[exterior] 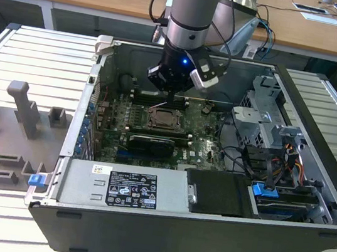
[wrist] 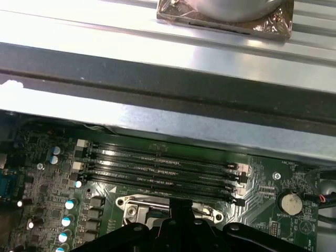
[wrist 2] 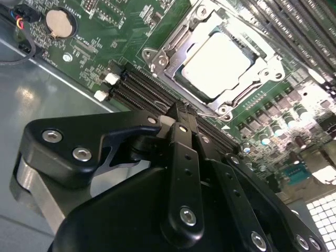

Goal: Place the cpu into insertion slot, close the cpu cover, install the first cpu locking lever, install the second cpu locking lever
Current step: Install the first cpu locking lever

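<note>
1. At the exterior view's left, a grey tray (exterior: 8, 134) of moulded holders is lying on the bench, well apart from the work.
2. Further right, the open computer case (exterior: 141, 223) is showing its green board (exterior: 108, 123). The long memory slots (wrist: 157, 168) are running just beside the socket (exterior: 174, 129).
3. In the middle of the exterior view, the gripper (exterior: 170, 90) is hanging just above the socket. In the second wrist view its jaws are looking clenched together, with nothing visibly held.
4. The chip (wrist 2: 220, 65) is sitting flat in the socket, and the cover (wrist 2: 170, 42) is lying down around it, framing its pale top.
5. A thin lever wire (wrist 2: 209, 113) is showing just beside the gripper's tip. Whether it is hooked cannot be told.
6. The likely risk: the narrow tip slipping off so thin a wire and scraping the board or memory slots. An unlatched lever could also let the cover spring up.
7. At the exterior view's right, loose cables (exterior: 240, 156) are lying near the arm, where a wide swing could be snagging them.
</note>
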Robot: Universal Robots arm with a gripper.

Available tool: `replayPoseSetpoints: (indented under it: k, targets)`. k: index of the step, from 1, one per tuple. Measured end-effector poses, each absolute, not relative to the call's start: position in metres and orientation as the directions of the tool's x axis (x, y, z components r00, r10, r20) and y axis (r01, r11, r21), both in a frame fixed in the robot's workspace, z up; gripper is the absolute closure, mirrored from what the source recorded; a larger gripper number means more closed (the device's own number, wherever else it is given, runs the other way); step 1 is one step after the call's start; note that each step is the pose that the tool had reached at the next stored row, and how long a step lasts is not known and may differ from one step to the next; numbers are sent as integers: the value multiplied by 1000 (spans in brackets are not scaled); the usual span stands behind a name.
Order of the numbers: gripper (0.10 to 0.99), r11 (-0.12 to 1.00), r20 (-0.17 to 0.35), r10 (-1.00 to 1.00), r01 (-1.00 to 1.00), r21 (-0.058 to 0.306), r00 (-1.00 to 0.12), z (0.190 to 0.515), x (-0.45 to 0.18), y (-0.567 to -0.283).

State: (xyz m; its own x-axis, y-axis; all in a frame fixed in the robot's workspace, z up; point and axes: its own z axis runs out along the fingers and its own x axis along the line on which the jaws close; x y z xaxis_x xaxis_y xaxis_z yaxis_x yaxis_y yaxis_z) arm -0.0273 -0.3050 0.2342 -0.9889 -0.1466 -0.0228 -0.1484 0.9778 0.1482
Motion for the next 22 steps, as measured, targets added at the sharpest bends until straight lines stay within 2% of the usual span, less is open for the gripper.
replayPoseSetpoints:
  k: [4, 22]
  targets:
    - [980, 973, -27, -146, -148, 177, -989, 232, -28, -305]
    - [980, 979, -27, -95, -99, 176, -995, 221, -27, -301]
